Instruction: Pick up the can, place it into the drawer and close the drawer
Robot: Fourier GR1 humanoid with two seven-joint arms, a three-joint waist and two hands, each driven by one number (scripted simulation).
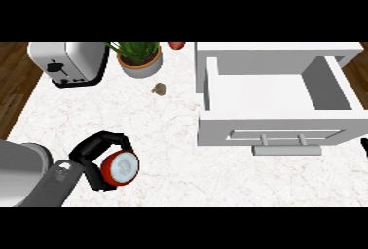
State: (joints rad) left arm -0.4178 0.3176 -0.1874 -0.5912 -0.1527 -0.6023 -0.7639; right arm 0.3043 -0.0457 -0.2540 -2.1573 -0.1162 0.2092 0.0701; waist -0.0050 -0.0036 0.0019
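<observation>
The red can with a pale lid is held tilted above the lower left of the marble counter, and my left hand has its black fingers curled round it. The white drawer stands pulled open at the right, its inside bare and its grey handle facing me. Only a black sliver of my right hand shows at the right edge, too little to read.
A white toaster stands at the back left. A potted green plant is beside it, with a small brown object in front of it. A red item peeks at the top edge.
</observation>
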